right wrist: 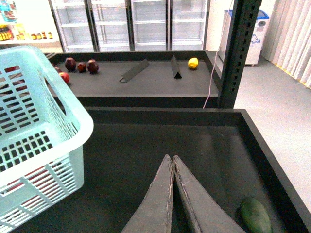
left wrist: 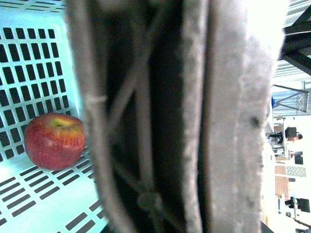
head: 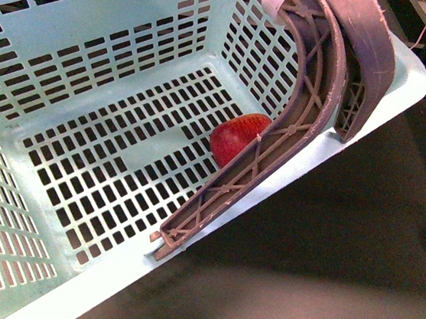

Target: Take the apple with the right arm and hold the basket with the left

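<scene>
The red apple (head: 236,137) lies on the slotted floor of the pale aqua basket (head: 106,155), next to the wall under the brownish-mauve handles (head: 312,101). In the left wrist view the apple (left wrist: 54,141) shows yellow streaks at its stem, and the handles (left wrist: 194,121) fill the picture close up. My left gripper is shut on the basket's handles; its fingers are hidden. My right gripper (right wrist: 172,159) is shut and empty above the dark tray, to the right of the basket (right wrist: 43,141).
A green fruit (right wrist: 255,216) lies in the near dark tray (right wrist: 160,136) by its right wall. On the far shelf are dark maroon fruits (right wrist: 81,65), a yellow lemon (right wrist: 193,63) and two dividers. A black post (right wrist: 238,53) stands at the right.
</scene>
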Available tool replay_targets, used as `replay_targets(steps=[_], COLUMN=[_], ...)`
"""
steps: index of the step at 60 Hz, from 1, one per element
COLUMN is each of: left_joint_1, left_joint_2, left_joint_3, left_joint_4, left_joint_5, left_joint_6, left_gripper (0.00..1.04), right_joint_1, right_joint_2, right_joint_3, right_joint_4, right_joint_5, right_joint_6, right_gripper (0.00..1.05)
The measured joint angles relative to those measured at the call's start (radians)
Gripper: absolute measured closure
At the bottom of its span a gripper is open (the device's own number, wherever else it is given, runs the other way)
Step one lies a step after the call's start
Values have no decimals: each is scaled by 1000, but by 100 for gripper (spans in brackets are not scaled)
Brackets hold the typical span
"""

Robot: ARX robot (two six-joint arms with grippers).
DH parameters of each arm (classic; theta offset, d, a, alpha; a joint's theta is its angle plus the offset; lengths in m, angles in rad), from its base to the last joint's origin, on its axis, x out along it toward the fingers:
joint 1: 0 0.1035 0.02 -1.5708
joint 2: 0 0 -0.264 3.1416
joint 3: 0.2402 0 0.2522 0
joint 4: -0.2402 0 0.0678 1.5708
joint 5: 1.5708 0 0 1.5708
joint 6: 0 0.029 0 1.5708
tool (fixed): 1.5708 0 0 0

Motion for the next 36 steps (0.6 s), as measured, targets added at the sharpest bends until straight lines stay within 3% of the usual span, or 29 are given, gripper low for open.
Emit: replay_targets(steps=[6,11,22,36], left_joint_1=[0,0,0,0], left_joint_2=[0,0,0,1], left_joint_3=[0,0,0,0], left_joint_4=[0,0,0,0], left_joint_5=[0,2,1,0], left_joint_6=[0,0,0,0], left_gripper=[90,90,90,90], right_joint_1=[0,0,0,0], right_joint_2=[-24,-153,-188,-189], right_joint_3=[0,0,0,0], right_joint_4=[-24,-180,-194,-194], right_joint_5=[0,2,2,2], right_joint_6=[0,0,0,0], right_gripper=[103,103,103,63])
